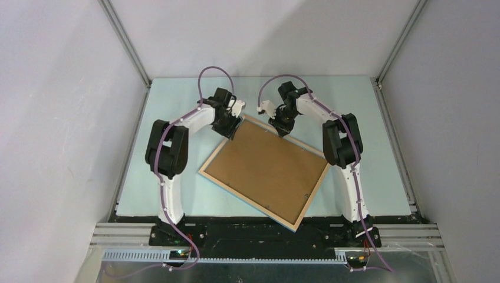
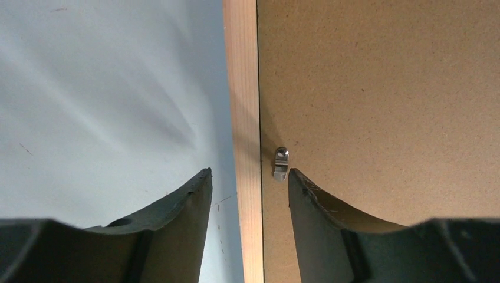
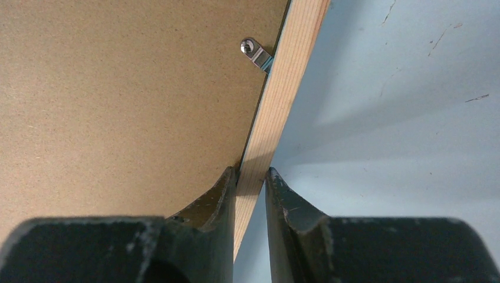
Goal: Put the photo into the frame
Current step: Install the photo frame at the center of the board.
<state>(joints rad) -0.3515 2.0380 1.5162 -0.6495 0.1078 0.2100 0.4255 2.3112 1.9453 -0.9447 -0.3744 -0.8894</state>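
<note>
The frame (image 1: pixel 247 200) lies face down on the table, pale wood side up, with a thin blue edge along its near side. A brown backing board (image 1: pixel 265 168) fills it. The photo is hidden. My left gripper (image 1: pixel 233 131) is open at the far left edge, with its jaws straddling the wood rail (image 2: pixel 244 118) without touching it. A metal clip (image 2: pixel 281 163) sits by its right finger. My right gripper (image 1: pixel 282 131) is at the far edge, shut on the frame's wood rail (image 3: pixel 289 76) with one finger on each side.
The pale blue table top (image 1: pixel 365 147) surrounds all but the near corner of the frame, which sticks out past the front edge. Grey walls stand close at the left, right and back. A second metal clip (image 3: pixel 255 52) sits on the backing board (image 3: pixel 118 88) ahead of the right fingers.
</note>
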